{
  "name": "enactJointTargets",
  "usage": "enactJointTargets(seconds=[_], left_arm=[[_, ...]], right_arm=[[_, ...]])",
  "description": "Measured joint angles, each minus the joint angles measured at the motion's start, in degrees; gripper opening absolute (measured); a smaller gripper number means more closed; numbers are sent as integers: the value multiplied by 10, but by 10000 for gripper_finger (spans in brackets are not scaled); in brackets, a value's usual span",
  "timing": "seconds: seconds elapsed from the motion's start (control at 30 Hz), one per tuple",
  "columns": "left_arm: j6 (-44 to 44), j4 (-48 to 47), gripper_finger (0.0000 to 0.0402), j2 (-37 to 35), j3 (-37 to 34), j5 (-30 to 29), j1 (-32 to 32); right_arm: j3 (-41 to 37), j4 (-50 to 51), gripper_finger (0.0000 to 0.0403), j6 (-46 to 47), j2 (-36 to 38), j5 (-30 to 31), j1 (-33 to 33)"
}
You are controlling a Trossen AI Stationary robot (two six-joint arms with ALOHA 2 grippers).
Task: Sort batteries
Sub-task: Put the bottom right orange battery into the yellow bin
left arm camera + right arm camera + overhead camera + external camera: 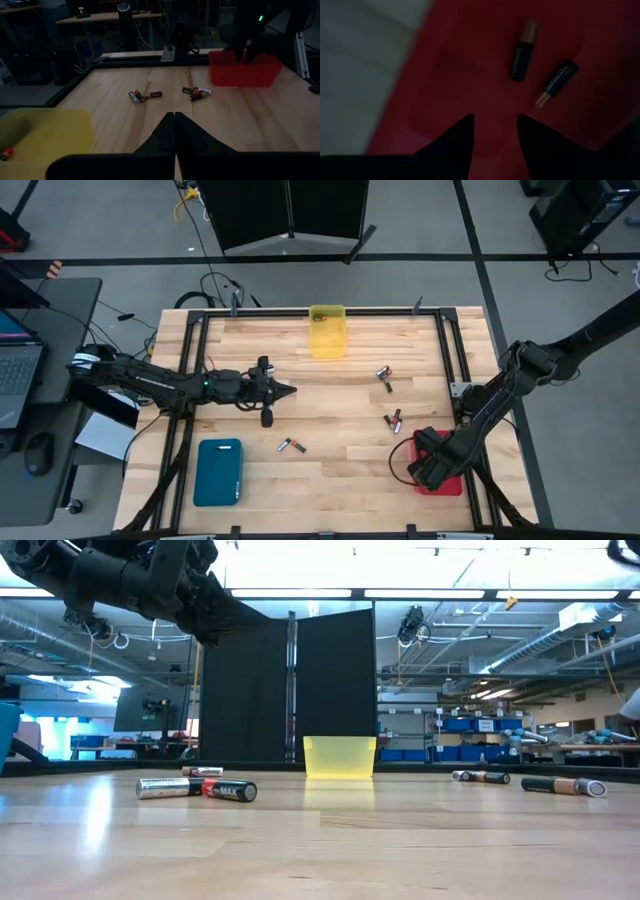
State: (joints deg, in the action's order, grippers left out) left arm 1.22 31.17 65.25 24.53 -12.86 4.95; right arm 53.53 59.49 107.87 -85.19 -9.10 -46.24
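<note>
High view: left tool over the middle-left of the wooden bench, tips pressed together, nothing held. Right tool down over the red tray at the bench's right front corner. Batteries in three loose groups: three right of the yellow bin, three just left of the red tray, one pair near the blue tray.

Low view: front pair lying end to end, yellow bin behind, more cells to the right.

Left wrist view: fingers closed to a point, empty; two battery clusters and ahead, red tray beyond.

Right wrist view: fingers narrowly apart, empty, above the red tray floor; two dark cells and lying inside.
</note>
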Motion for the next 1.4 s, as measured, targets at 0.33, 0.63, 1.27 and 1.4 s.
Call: enactJointTargets(seconds=[0.33,0.63,1.27,1.4], left_arm=[[0,-1,5,0,0,3,0],[18,-19,5,0,0,6,0],[46,-72,5,0,0,6,0],[46,-74,5,0,0,6,0]], right_arm=[[137,140,176,-130,1,76,64],[146,119,176,-471,-7,132,213],[145,112,176,-1273,-161,163,360],[145,113,176,-1312,-157,169,364]])
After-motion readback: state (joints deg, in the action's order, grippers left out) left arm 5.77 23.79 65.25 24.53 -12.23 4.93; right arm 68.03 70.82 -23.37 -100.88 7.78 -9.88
